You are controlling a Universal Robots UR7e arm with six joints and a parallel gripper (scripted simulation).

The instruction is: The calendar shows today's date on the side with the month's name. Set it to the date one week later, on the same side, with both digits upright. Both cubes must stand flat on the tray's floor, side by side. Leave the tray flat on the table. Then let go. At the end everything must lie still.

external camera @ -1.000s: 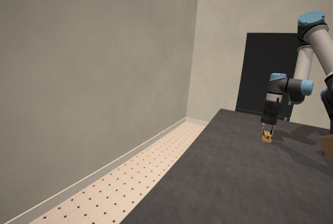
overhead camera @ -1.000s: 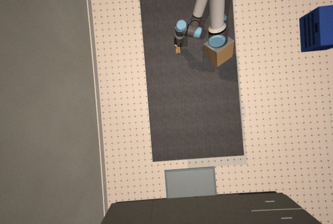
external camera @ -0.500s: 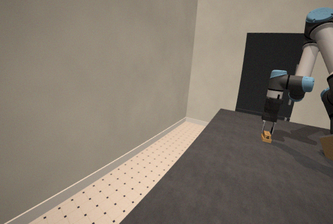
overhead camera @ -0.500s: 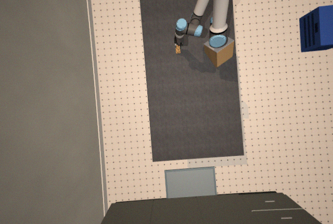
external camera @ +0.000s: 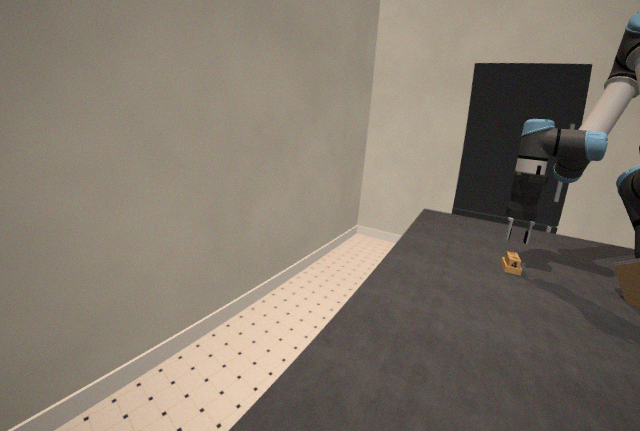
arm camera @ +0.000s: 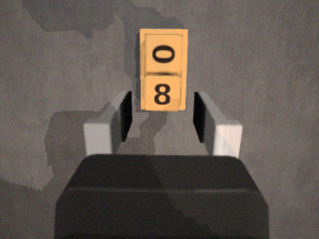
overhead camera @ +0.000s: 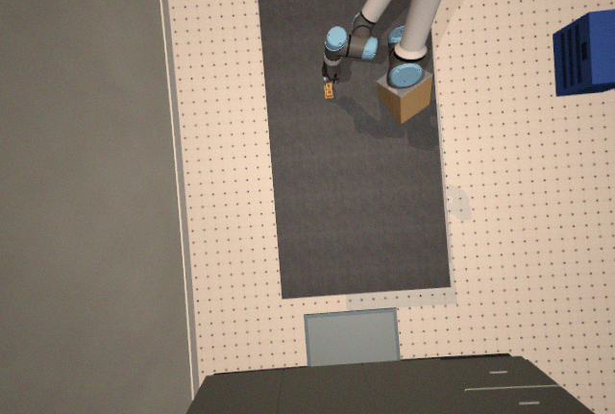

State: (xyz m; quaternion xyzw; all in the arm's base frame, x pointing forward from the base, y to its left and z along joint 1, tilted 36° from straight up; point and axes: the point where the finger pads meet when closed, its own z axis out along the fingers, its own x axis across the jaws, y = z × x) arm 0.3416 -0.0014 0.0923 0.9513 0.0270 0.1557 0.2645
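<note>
A small orange tray point(overhead camera: 325, 96) point(external camera: 513, 271) point(arm camera: 185, 65) lies on the dark table and holds two orange cubes side by side. In the wrist view, the far cube point(arm camera: 172, 42) has a 0 on its top face, turned on its side. The near cube point(arm camera: 161, 94) has an 8 on top, upright in that view. The exterior view shows a digit like a 4 on a side face; the month's name is not readable. My gripper point(overhead camera: 331, 79) point(external camera: 517, 241) point(arm camera: 162, 107) is open and empty, above the table and a little off the near cube's end of the tray.
The arm's base stands on a wooden block point(overhead camera: 415, 99) point(external camera: 630, 281) to the right of the tray in the top and exterior views. The dark table point(overhead camera: 347, 201) point(external camera: 439, 338) has its left edge nearer the tray than its front edge in the top view. Arm shadows fall beside the tray.
</note>
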